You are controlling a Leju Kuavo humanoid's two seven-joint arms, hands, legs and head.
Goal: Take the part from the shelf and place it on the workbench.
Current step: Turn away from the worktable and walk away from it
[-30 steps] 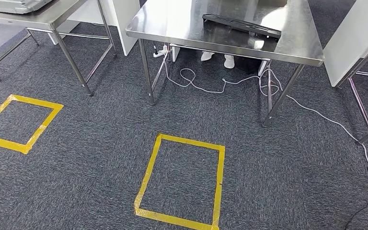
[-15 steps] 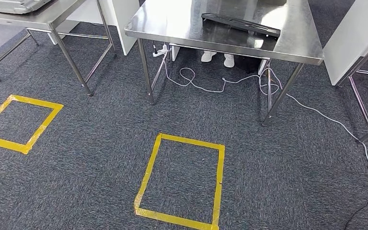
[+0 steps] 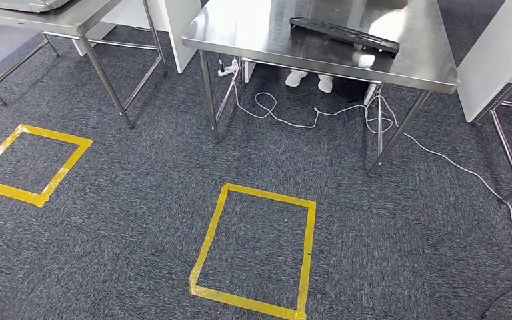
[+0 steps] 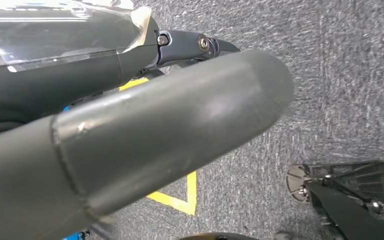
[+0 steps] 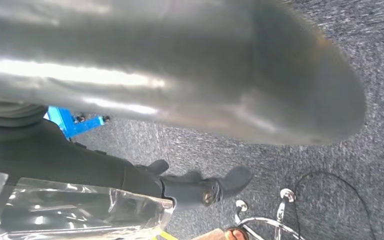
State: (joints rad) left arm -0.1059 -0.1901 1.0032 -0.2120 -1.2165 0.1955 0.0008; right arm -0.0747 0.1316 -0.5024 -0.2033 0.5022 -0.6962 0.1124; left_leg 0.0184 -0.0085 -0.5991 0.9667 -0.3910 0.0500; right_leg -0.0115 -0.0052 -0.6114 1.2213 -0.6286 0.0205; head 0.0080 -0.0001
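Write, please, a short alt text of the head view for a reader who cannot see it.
A long black part lies on a steel workbench ahead, across dark grey carpet. A yellow tape rectangle marks the floor in front of the bench, with another to the left; white cables and a person's white shoes show beneath the bench.

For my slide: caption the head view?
Black part lying on steel workbench, yellow tape square on carpet before it.

The left hand (image 4: 145,135) and the right hand (image 5: 180,70) hang over open dark grey carpet (image 3: 140,200). Well ahead of them stands a shiny steel workbench (image 3: 267,30), a long black flat part (image 3: 344,34) lying on its near side, with loose white cables (image 3: 293,120) between its legs.
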